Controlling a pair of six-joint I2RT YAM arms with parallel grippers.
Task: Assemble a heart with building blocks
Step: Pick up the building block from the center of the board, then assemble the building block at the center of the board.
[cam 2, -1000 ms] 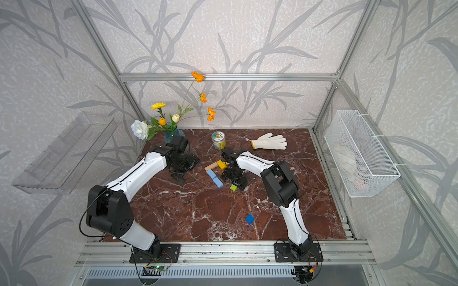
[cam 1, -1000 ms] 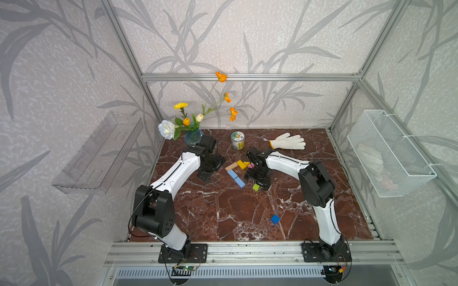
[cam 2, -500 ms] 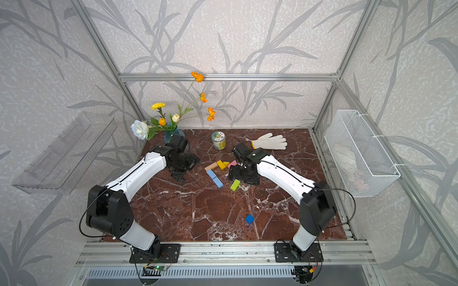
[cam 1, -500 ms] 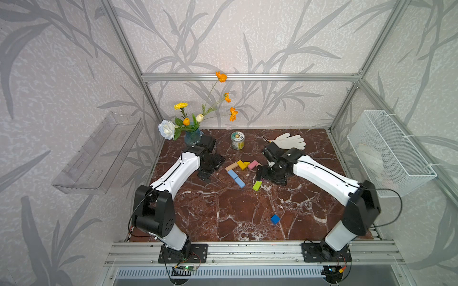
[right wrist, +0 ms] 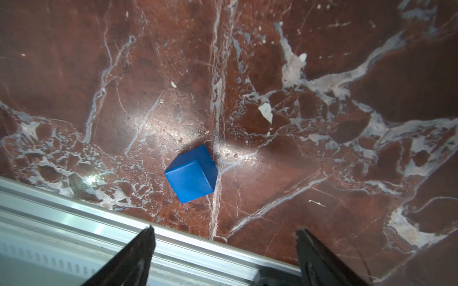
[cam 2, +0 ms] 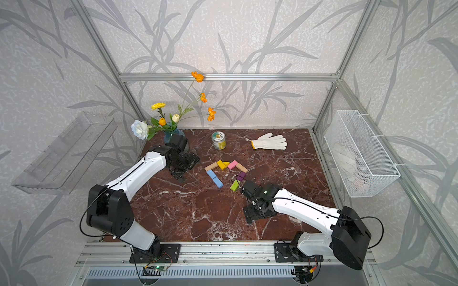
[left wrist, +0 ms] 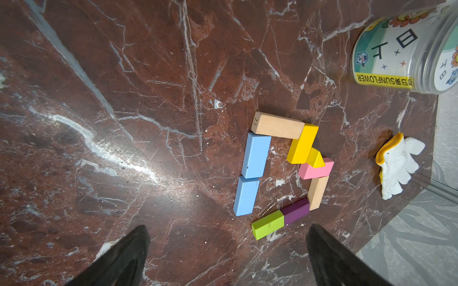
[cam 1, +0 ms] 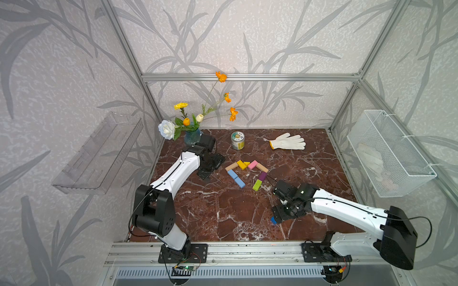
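Note:
Several building blocks lie as a heart outline in both top views: tan, yellow, pink, tan, purple, lime green and two light blue. A gap stands between the lime green block and the nearer light blue block. The dark blue block lies alone near the front edge, just below my open, empty right gripper, which half hides the dark blue block in a top view. My left gripper hangs open and empty left of the heart.
A round tin and a white glove lie behind the heart. A flower vase stands at the back left by the left arm. A wire basket hangs on the right wall, a clear shelf on the left. The metal front rail runs close to the dark blue block.
My right arm has swung away from the heart's right side towards the front of the table and now hangs over the dark blue block. The left arm has not moved.

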